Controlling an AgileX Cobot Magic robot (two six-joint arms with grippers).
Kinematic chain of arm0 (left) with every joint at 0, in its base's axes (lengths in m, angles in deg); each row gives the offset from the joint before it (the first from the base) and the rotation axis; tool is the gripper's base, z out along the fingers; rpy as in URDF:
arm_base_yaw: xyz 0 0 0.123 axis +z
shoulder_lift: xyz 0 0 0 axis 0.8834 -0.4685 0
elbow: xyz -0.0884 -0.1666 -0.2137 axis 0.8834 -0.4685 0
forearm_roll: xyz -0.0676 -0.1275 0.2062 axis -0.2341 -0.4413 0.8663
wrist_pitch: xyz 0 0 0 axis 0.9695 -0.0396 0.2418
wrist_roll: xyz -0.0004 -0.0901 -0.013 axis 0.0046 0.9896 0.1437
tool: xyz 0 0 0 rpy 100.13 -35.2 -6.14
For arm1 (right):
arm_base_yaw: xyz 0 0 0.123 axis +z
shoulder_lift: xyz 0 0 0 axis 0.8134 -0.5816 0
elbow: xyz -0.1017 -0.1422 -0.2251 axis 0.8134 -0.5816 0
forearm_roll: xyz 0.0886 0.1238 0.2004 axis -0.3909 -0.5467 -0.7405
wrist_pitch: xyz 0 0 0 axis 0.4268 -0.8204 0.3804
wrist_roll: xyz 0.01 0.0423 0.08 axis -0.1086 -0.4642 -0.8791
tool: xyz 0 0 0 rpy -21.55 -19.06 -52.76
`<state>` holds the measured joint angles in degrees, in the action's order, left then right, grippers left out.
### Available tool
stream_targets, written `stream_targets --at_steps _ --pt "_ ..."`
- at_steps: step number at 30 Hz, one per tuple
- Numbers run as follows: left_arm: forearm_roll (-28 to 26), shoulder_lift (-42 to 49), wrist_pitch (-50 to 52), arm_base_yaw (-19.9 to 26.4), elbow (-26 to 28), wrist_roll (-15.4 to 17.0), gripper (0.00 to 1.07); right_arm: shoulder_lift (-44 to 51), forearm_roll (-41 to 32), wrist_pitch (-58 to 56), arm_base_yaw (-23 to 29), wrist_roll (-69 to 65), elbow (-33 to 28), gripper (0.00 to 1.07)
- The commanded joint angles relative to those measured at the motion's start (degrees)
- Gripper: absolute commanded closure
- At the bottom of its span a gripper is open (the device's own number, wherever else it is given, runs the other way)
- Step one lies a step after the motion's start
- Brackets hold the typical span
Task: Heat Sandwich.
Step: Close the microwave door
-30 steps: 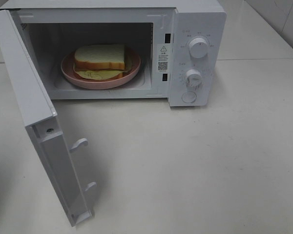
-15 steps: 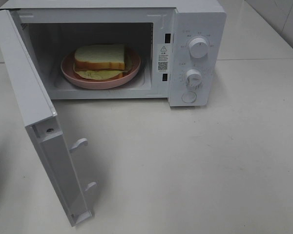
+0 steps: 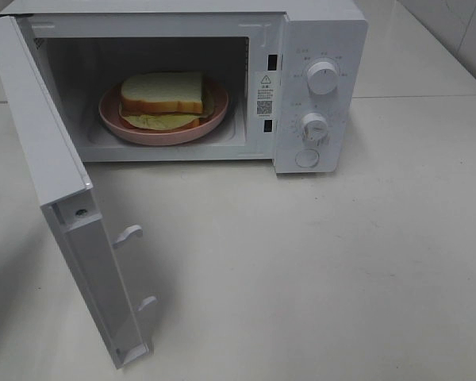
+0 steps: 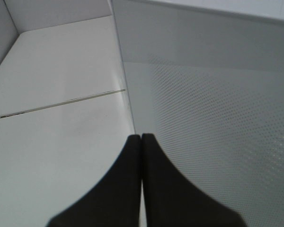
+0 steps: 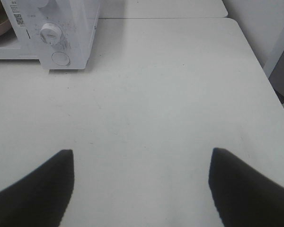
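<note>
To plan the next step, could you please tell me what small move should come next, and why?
Probably push the white microwave door closed with the shut left gripper: the white-bread sandwich already sits on the round pink plate inside, and the gripper is beside the door's dotted panel.

shadow: the soft grey shadow (image 3: 1, 317) on the table (image 3: 317, 262) left of the microwave door (image 3: 59, 182) is wider now than a second ago
reach: it climbs farther up alongside the door's outer face
shade: a touch darker near the door's lower corner, pretty faint tbh
</note>
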<state>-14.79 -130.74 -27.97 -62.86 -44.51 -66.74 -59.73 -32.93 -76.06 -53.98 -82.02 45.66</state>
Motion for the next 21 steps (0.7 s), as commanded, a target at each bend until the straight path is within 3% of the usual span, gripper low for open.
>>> stream_targets --at_steps 1,3,8,11,17,21 --pt "2.1 -3.2 3.1 -0.1 1.5 1.0 1.07 1.6 -0.1 0.3 -0.5 0.7 0.0 0.32" --pt "2.9 -4.0 3.6 -0.1 1.7 1.3 1.07 1.6 -0.1 0.3 -0.5 0.7 0.0 0.32" --pt "7.8 -9.2 7.9 -0.1 3.4 5.8 1.07 1.6 -0.1 0.3 -0.5 0.7 0.0 0.32" --pt "9.3 -10.4 10.0 -0.3 3.6 6.1 1.07 1.6 -0.1 0.3 -0.5 0.7 0.0 0.32" --pt "6.1 -12.4 11.1 -6.1 3.6 4.5 1.07 1.6 -0.1 0.3 -0.5 0.7 0.0 0.32" --pt "0.1 -13.5 11.3 -10.8 3.6 3.2 1.07 1.6 -0.1 0.3 -0.5 0.7 0.0 0.32"
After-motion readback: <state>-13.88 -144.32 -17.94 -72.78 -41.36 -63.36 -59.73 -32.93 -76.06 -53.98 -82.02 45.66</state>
